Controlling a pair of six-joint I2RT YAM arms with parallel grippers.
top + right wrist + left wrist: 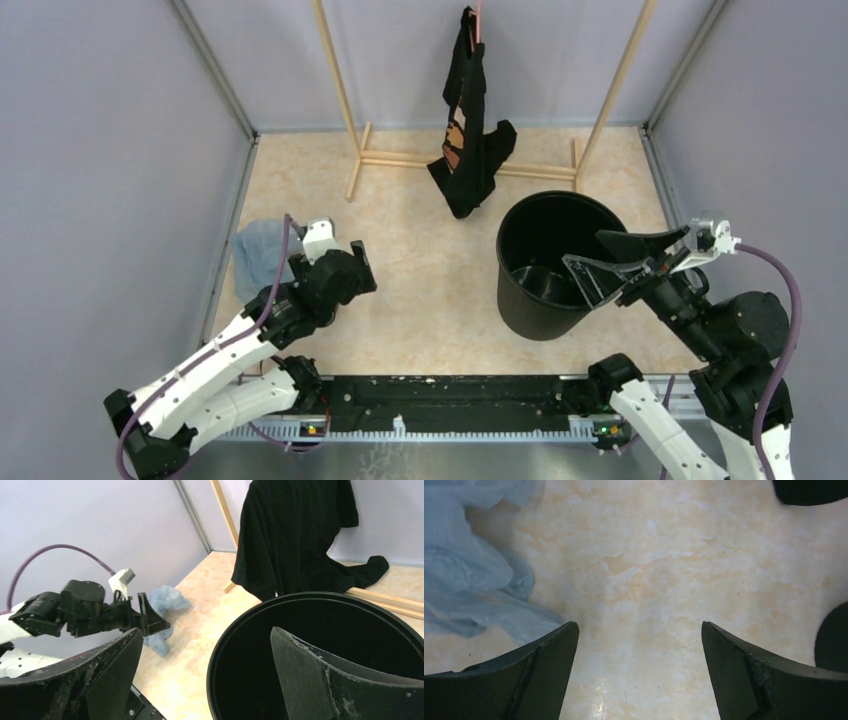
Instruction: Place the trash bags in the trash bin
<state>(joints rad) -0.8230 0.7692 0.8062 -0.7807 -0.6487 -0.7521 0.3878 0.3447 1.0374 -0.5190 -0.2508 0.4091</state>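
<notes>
The fingers (544, 670) of the left gripper (638, 630) stand wide apart, with only bare table (649, 570) showing between them. The trash bag (474, 570) lies outside that gap. It is a crumpled heap of light-blue film on the table, off to the left of the left finger. Its nearest fold comes up just beside that fingertip, and whether film and finger touch cannot be told. From above, the bag sits at the table's left edge close to the side wall, partly hidden under the left arm's wrist.

The trash bin (530, 310) stands upright on the right half of the table, well apart from the bag, its glossy black mouth facing up. The right gripper (206, 632) hangs over the bin's right rim with its fingers (320, 680) spread as wide as the left ones and nothing between them. In its wrist view one finger sits over the bin's opening and the other over the table outside the rim.

Behind the bin, a black garment (470, 130) with orange print hangs from a light wooden frame (400, 158) at the back of the table. Its lower end is draped over the frame's bottom rail.
</notes>
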